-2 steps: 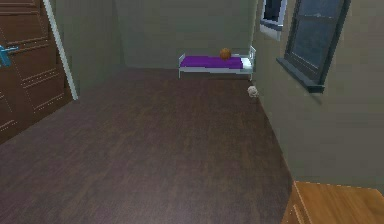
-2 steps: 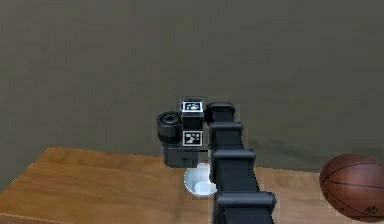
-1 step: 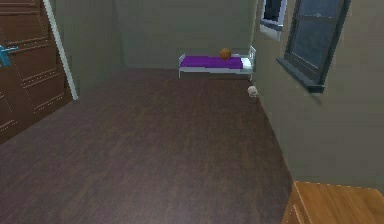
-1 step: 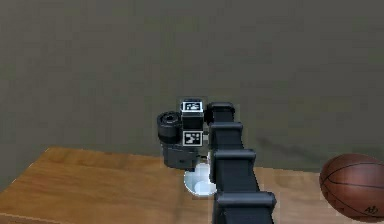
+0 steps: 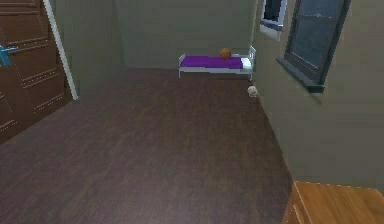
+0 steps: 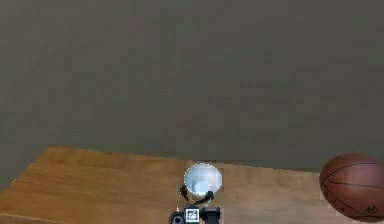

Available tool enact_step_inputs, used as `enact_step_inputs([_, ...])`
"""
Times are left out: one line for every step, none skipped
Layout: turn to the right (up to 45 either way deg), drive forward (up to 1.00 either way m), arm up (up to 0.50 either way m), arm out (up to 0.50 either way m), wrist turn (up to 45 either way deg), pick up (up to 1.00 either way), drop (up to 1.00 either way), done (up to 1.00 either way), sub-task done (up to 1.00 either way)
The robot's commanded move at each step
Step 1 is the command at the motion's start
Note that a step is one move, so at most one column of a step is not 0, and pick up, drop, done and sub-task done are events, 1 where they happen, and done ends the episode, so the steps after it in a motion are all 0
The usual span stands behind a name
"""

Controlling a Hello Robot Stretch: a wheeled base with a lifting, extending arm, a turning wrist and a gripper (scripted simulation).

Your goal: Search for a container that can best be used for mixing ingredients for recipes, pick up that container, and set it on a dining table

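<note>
- The search part looks finished to me; a white bowl [image 6: 203, 180], well suited for mixing, is on a wooden tabletop [image 6: 90, 180] in the arm side view.
- The gripper [image 6: 196, 204] is at the bottom edge, close to the bowl; I cannot tell whether it grasps the bowl or is released, because the wood lies right behind.
- A basketball [image 6: 355, 185] rests on the same top, well apart from the bowl.
- Left to do, in my judgement: lift the bowl clear, then find a dining table; the forward view gives a bed [image 5: 212, 64] and a door [image 5: 30, 70], so I expect some driving.
</note>
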Motion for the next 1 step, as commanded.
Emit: enact_step_inputs([0.0,0.0,0.0,0.0,0.0,1.0,0.0,0.0,0.0])
